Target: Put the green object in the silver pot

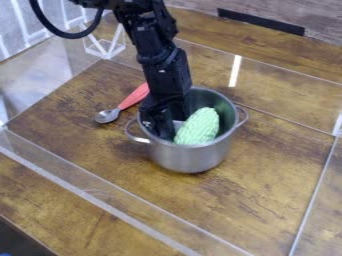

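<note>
The green object (199, 126), a bumpy light green toy vegetable, lies inside the silver pot (195, 159) and leans toward its right wall. The pot stands near the middle of the wooden table. My gripper (162, 124) points steeply down and reaches into the left half of the pot, right beside the green object. Its dark fingertips are low behind the pot's rim, so I cannot make out the gap between them or whether they touch the vegetable.
A small spoon with a red handle (124, 103) lies on the table just left of the pot. Clear plastic walls (80, 190) fence the table's front and left. A white wire frame (102, 40) stands at the back left.
</note>
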Motion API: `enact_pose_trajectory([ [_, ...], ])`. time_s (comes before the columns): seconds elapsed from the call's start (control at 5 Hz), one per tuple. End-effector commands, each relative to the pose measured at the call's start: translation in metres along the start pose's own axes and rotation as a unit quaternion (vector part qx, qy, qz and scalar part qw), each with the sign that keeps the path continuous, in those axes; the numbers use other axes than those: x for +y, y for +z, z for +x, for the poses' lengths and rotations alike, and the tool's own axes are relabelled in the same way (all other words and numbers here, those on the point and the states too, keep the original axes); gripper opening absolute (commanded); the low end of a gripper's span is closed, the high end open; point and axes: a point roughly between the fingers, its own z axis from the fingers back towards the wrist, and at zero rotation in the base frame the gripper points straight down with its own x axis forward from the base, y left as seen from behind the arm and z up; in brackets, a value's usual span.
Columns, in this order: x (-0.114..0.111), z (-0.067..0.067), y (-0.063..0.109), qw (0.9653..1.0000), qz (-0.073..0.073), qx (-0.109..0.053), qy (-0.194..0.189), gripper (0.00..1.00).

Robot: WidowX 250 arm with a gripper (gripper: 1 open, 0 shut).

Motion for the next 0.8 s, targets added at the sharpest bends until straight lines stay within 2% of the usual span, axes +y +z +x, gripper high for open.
enact_pose_trajectory([
  [0.0, 0.008, 0.002, 0.008, 0.9998, 0.021, -0.001, 0.001, 0.0],
  [0.2, 0.005, 0.01, 0.008, 0.9999, 0.014, -0.006, 0.003, 0.0],
  [0.6, -0.018, 0.022, 0.03, 0.9995, 0.002, -0.017, 0.027, 0.0],
])
